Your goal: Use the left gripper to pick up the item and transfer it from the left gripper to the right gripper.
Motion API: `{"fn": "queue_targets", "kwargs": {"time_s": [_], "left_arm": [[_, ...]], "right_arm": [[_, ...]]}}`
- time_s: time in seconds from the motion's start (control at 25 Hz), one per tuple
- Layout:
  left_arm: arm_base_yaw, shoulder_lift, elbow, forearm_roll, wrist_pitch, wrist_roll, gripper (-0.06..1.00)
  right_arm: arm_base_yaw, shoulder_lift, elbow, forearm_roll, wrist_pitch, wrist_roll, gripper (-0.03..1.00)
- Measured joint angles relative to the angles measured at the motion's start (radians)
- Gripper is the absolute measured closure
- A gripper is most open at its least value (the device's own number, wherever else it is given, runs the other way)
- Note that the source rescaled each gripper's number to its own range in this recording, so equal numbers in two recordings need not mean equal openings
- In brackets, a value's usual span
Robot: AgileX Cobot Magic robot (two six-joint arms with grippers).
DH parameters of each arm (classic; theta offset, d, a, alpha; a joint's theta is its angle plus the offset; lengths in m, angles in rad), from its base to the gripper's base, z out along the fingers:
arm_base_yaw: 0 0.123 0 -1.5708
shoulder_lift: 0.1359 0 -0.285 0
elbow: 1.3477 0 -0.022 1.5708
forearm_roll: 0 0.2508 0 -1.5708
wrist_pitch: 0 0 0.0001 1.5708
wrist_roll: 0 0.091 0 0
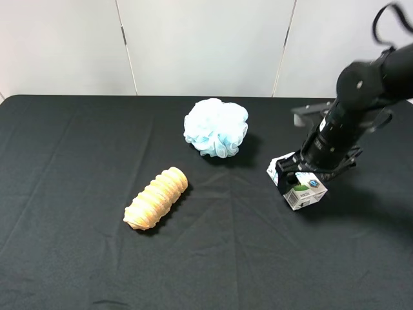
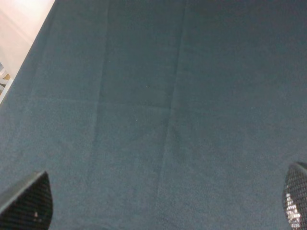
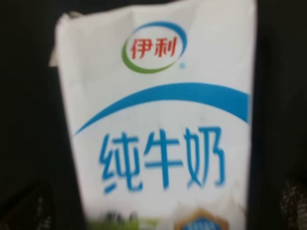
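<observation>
The item, a small white drink carton [image 1: 306,192] with blue print and a green spot, lies on the black cloth at the right. My right gripper [image 1: 298,174] hangs directly over it, jaws spread to either side. In the right wrist view the carton [image 3: 163,124] fills the frame, and the dark fingertips [image 3: 29,211] stand apart from its sides, so the right gripper [image 3: 160,211] is open. My left gripper [image 2: 163,206] is open and empty over bare black cloth, with only its fingertips [image 2: 29,203] showing. The left arm is out of the exterior high view.
A ribbed orange-tan roll [image 1: 157,197] lies left of centre. A pale-blue bath pouf [image 1: 216,127] sits at the back middle, left of the right arm. The black tablecloth [image 1: 77,148] ends at a white wall behind; the cloth's edge shows in the left wrist view [image 2: 19,62].
</observation>
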Motion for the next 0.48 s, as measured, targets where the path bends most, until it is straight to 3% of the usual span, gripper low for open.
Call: {"fn": "queue_targets", "kwargs": {"time_s": [0.48], "left_arm": [[0.0, 0.0, 0.0, 0.0, 0.0, 0.0, 0.01]], "right_arm": [[0.0, -0.306, -0.121, 0.022, 0.369, 0.054, -0.03]]}}
